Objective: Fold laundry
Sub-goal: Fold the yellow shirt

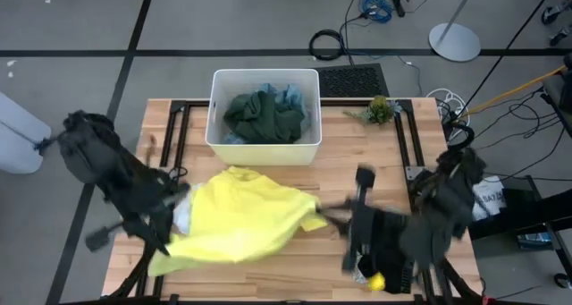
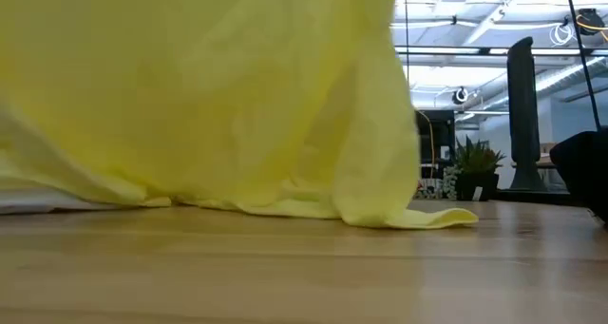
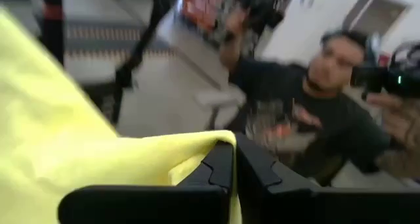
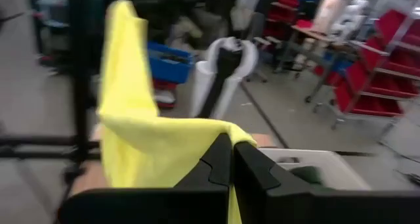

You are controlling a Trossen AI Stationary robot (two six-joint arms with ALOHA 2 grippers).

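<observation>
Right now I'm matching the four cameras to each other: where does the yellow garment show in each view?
High view: yellow garment over the table's front left, between both arms.
Low view: fills the upper left, hem touching the wood.
Left wrist view: left side, pinched in the left gripper.
Right wrist view: centre left, pinched in the right gripper.
Shared landmark: the garment itself.

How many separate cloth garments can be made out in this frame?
3: a bright yellow cloth garment hanging over the wooden table, held by both grippers; a dark green garment and a light blue one in the white plastic tub. More may lie hidden underneath.
</observation>
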